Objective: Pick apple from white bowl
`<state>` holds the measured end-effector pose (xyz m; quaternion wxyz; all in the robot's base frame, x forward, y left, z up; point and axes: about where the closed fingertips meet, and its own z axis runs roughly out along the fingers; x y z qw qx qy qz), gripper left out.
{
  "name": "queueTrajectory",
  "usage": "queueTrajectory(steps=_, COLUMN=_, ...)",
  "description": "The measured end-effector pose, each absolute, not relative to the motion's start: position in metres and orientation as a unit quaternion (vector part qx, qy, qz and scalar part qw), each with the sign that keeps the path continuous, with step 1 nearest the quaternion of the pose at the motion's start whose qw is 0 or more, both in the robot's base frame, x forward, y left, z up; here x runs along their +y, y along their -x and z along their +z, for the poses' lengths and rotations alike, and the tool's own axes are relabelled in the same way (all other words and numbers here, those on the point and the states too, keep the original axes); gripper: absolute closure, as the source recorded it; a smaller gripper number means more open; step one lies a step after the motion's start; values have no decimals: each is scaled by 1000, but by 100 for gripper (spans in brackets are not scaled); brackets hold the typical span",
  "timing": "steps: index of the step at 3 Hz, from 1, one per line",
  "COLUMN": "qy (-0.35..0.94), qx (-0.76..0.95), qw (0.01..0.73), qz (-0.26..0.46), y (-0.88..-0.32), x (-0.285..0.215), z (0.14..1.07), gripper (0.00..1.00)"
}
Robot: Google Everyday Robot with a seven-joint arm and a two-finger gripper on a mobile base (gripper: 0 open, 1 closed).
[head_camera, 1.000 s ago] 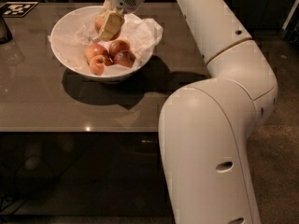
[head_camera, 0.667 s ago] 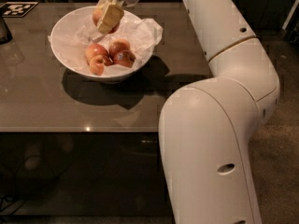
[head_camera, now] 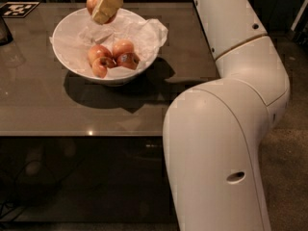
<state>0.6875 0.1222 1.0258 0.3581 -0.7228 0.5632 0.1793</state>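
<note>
Apple: round, red-orange, mostly hidden behind a tan finger pad; only a sliver of skin shows at the left and a little under the pad's lower edge. It hangs in the air above the far rim of the white bowl, clear of the fruit below.

Handling, as I judge it: firm, fairly heavy for its size, with smooth waxy skin. It won't crush under a moderate squeeze, but it can roll or slip if pinched off-centre. The best hold is across the widest part, pads on opposite sides, stem axis roughly upright. It bruises if dropped on the glossy bowl or the table.

Gripper: at the top edge of the view, closed around the apple, with one pad facing me and the other out of sight behind the fruit. The apple sits between the fingers, not beside them. Whether the grip is centred, I can't tell from here.

Below: three or four smaller apples are clustered at the near side of the bowl, touching each other on crumpled white paper that spills over the right rim. The bowl stands on a dark, reflective table. The robot's white arm rises on the right and reaches over the table toward the bowl.
</note>
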Motion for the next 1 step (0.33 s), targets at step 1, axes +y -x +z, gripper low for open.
queueTrajectory(steps=1, qy=723, qx=563, qw=358, qz=179, y=-688, x=122, z=1026, gripper=100)
